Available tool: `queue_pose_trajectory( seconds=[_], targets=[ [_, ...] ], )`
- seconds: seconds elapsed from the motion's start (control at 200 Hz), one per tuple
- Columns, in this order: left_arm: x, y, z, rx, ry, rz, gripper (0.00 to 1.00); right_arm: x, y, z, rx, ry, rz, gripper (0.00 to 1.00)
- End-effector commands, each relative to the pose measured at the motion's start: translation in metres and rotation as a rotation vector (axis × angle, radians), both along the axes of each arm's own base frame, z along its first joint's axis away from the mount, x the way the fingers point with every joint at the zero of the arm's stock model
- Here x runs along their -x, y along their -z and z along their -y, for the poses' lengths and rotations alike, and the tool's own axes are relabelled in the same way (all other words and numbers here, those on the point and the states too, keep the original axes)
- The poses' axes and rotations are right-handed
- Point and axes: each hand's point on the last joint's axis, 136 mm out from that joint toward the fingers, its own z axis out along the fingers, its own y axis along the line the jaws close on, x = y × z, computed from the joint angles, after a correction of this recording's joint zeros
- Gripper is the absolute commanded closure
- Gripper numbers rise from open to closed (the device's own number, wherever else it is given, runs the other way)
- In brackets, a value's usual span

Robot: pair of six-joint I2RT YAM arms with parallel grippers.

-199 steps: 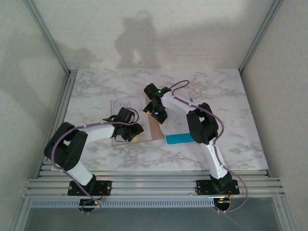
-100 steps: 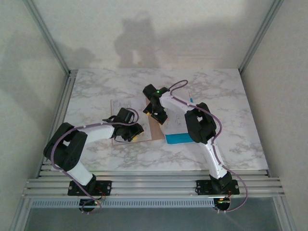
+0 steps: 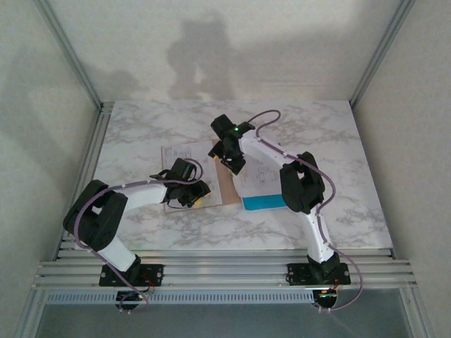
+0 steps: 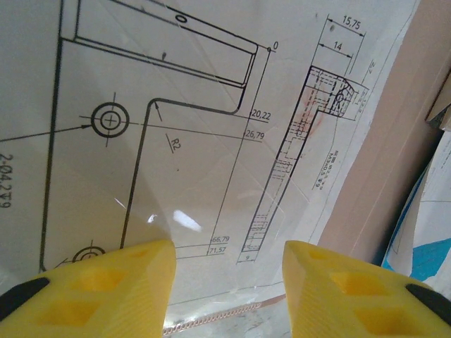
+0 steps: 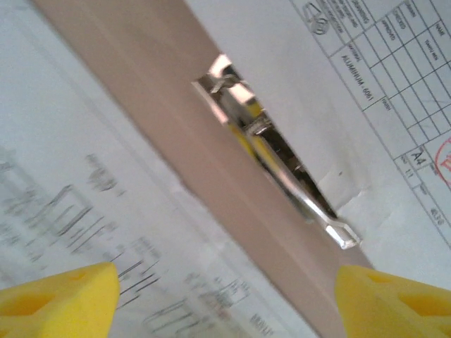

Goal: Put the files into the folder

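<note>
Left tool [image 4: 225,282] spread apart over files [image 4: 176,176], right tool [image 5: 225,296] spread apart above folder [image 5: 141,91]

**Left arm** [image 3: 141,191] and **right arm** [image 3: 315,229]: white links, black joint housings and black base plates. A purple cable [image 3: 266,115] ran along each. A green light [image 3: 233,129] glowed at the right wrist. The left gripper [image 4: 225,280] and right gripper [image 5: 225,296] bore yellow fingers [image 4: 113,282].

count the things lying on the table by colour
white: 2, the left sheet and the right sheet
blue: 1, the blue sheet
brown: 1, the folder
silver: 1, the metal clip on the folder
total: 5
</note>
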Motion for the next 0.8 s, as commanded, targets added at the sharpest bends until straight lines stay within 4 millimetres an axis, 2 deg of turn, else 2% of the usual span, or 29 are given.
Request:
queue_pose_trajectory(
  seconds=[0.0,0.1,0.245,0.516,0.796],
  targets=[
    [0.029,0.029,-0.02,-0.099,-0.012,-0.132,0.55,0.01,-0.008,-0.003,-0.025,0.005,0.0,0.19],
    [0.028,0.029,-0.019,-0.101,-0.007,-0.131,0.55,0.012,0.006,-0.005,-0.019,-0.002,-0.029,0.19],
    [0.028,0.03,-0.02,-0.103,-0.008,-0.133,0.55,0.011,0.016,-0.011,-0.013,-0.026,-0.039,0.19],
    [0.028,0.03,-0.02,-0.102,-0.012,-0.131,0.55,0.008,0.036,-0.011,0.028,-0.029,-0.063,0.19],
    [0.029,0.031,-0.02,-0.103,-0.009,-0.135,0.55,0.005,0.047,-0.008,0.069,-0.021,-0.073,0.19]
  ],
)
